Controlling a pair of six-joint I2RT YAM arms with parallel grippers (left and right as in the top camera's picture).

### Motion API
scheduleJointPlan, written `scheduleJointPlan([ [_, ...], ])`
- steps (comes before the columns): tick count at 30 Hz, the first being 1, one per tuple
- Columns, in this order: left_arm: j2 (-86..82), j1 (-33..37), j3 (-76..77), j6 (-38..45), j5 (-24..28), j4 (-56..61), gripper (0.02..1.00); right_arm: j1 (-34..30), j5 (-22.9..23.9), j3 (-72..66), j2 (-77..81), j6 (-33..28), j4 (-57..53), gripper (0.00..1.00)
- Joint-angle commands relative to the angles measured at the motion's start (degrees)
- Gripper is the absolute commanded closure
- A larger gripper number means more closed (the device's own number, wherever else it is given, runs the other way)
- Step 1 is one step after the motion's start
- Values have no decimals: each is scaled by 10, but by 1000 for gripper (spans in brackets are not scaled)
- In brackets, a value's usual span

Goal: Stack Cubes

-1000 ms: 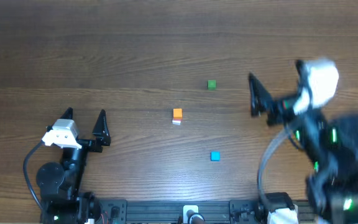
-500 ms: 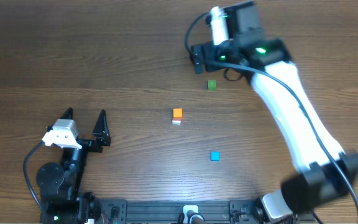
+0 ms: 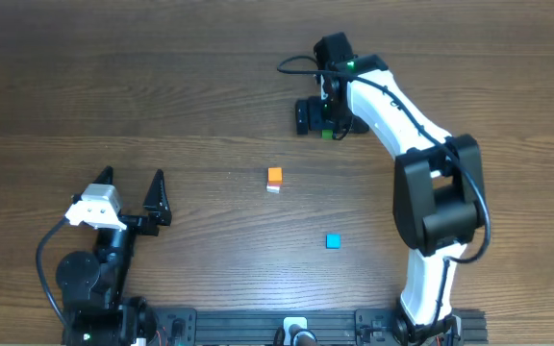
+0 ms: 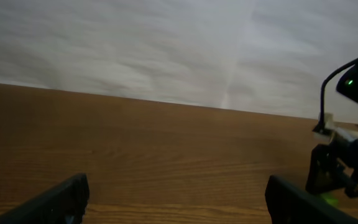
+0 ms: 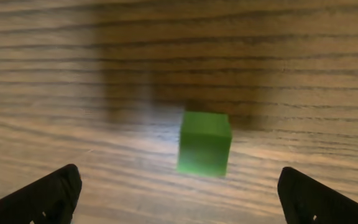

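wood-grain brown bench (image 3: 113,77) carries everything, with a pale wall behind it in the left wrist view. the right claw (image 3: 326,122) stands over the green cube (image 5: 204,143), which lies past the bench's middle toward the far edge and a little to the right. its fingers are spread wide, one on each side of the cube and both apart from it. the cube sits flat on the wood between them, not gripped.

the orange cube (image 3: 274,174) lies about the middle of the bench, with a small white piece (image 3: 273,188) touching its near side. i cannot tell whether orange sits on top of white or just beside it. the blue cube (image 3: 332,241) lies closer to the near edge, well apart from the others. the left claw (image 3: 131,175) rests open by the near left corner, holding nothing.

the step in hand looks like the approach to pick up green, and the grasp is not yet made. the next move calls for bringing the fingers level with the cube's flat sides and closing on them evenly. the cube seems turned a touch against the fingers' line, so it may swivel or skid as they close. once held, it wants a clean lift and a carry to another cube, probably orange, set down square so it does not slide off.
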Motion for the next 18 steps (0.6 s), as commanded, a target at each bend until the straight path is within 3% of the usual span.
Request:
scheduleJointPlan([
  [1, -4, -3, -3, 10, 4, 2, 104, -4, 30, 12, 29, 23, 2, 7],
  [9, -4, -3, -3, 10, 4, 2, 104, -4, 47, 12, 40, 21, 20, 20],
  [11, -4, -3, -3, 10, 4, 2, 104, -4, 47, 12, 40, 20, 19, 80],
  [15, -4, -3, -3, 10, 4, 2, 104, -3, 52, 12, 40, 11, 20, 421],
  [18, -4, -3, -3, 10, 4, 2, 104, 0, 65, 12, 40, 7, 20, 421],
])
